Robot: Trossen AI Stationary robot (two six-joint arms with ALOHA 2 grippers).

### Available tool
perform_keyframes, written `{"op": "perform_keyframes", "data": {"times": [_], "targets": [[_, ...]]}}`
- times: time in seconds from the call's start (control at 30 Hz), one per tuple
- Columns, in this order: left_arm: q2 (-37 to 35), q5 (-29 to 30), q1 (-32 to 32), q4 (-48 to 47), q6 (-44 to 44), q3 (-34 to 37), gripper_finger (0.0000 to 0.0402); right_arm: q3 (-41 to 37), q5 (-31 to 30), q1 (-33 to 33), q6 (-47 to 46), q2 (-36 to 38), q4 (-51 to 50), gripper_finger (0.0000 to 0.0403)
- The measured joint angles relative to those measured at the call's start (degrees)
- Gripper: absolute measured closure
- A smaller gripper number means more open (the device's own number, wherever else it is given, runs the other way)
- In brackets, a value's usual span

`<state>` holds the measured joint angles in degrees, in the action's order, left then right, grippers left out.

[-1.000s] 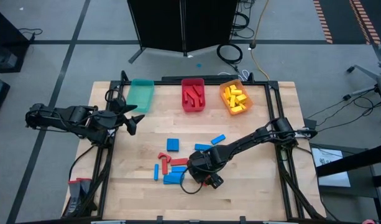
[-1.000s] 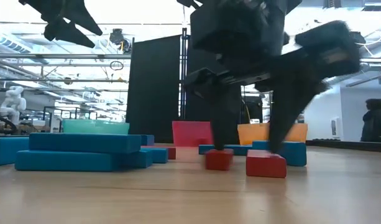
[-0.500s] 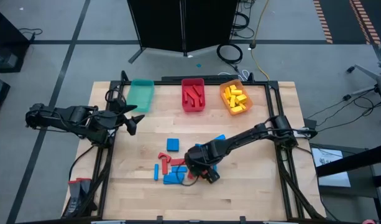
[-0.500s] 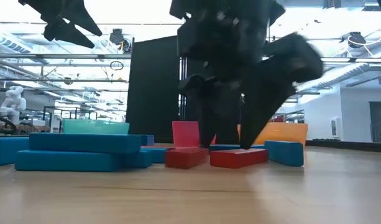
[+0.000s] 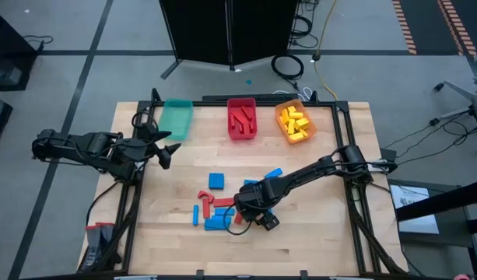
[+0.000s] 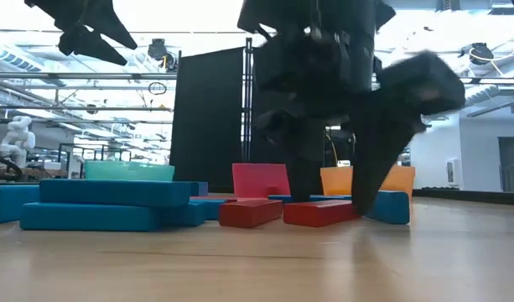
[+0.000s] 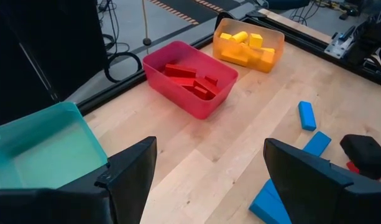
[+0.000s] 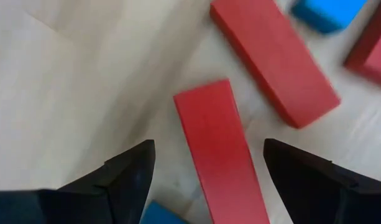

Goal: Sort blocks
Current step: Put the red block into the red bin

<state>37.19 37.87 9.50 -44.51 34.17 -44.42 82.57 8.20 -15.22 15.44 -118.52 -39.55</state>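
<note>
Two red blocks lie flat on the table [image 5: 316, 241] under the right gripper [image 8: 206, 171]. The nearer red bar [image 8: 218, 152] sits between the spread fingers, its long axis running along the gripper's line of sight, not across the gap; neither finger touches it. The second red bar [image 8: 274, 59] lies just beyond, angled to the first, apart from it. In the low view both bars [image 6: 319, 212] rest flat on the wood, long sides toward the camera. Blue blocks [image 5: 215, 181] scatter around them in the table's middle, some stacked toward the near-left side [image 6: 114, 205].

Right gripper: wide open, holding nothing, low over the cluster near the table's centre [image 5: 256, 215].

Left gripper [image 5: 166, 152]: fingers wide apart, empty, raised at the left edge.

Along the far edge: teal bin [image 5: 176, 118], red bin [image 5: 241, 118] with red blocks, orange bin [image 5: 295, 121] with yellow blocks.
</note>
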Motion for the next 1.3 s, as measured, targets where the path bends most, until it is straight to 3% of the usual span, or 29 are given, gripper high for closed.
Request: {"op": "perform_keyframes", "data": {"times": [0.27,0.5,0.53,0.73,0.93,1.3], "targets": [[0.0,0.2,0.0,0.0,0.0,0.0,0.0100,-5.9,-4.1,0.1,-3.7,0.5,4.4,0.0154],[0.1,0.2,0.0,0.0,0.0,0.0,0.0100,-6.3,-6.9,-0.1,-4.4,0.5,4.0,0.0289],[0.1,0.2,0.0,0.0,0.0,0.0,0.0100,-6.3,-7.0,-0.1,-4.8,0.5,4.0,0.0294],[0.1,0.2,0.0,0.0,0.0,0.0,0.0100,-5.6,-7.9,0.0,-8.7,0.3,3.3,0.0294],[0.1,0.2,0.0,0.0,0.0,0.0,0.0100,1.5,-10.8,0.5,-8.3,-0.4,-2.7,0.0294],[0.1,0.2,0.0,-0.1,-0.1,0.0,0.0100,14.4,-10.3,9.6,-3.4,-0.2,-12.1,0.0294]]}}
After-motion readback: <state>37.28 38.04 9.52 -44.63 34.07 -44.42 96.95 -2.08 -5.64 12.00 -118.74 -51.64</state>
